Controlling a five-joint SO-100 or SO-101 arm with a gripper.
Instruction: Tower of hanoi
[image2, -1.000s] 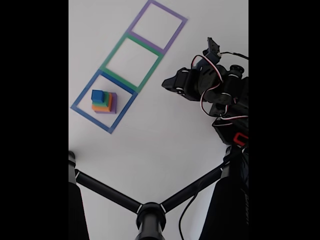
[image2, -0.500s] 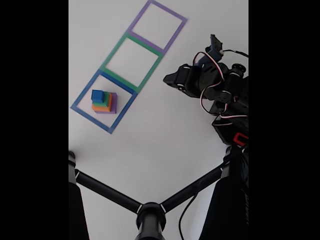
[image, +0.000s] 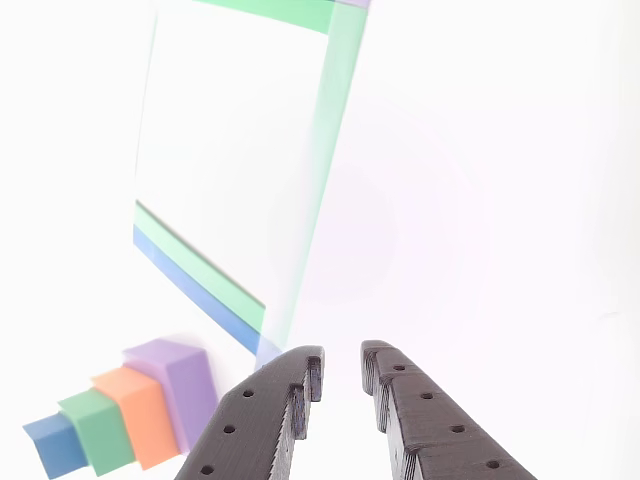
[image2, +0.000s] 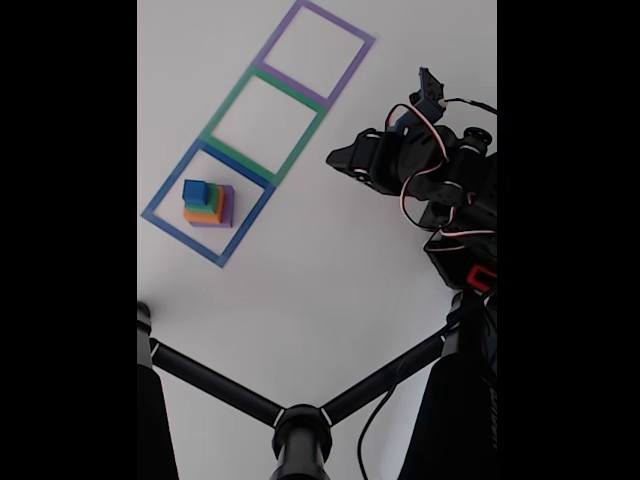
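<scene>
A stack of four stepped blocks (image2: 207, 204), purple at the base, then orange, green and blue on top, stands inside the blue taped square (image2: 172, 178) in the fixed view. Beyond it lie the green square (image2: 300, 147) and the purple square (image2: 350, 72), both with nothing in them. My gripper (image2: 335, 160) hovers to the right of the green square, well away from the stack. In the other view the gripper (image: 342, 362) is slightly open with nothing between its dark fingers (image: 265, 410), and the stack (image: 125, 415) sits at the lower left.
Black tripod legs (image2: 300, 425) cross the foreground of the fixed view. The arm's body and cables (image2: 455, 190) are at the right edge. The white table (image2: 330, 270) lies between the squares and the arm.
The arm's head has shifted slightly up and to the right over the last second. The stack has not moved.
</scene>
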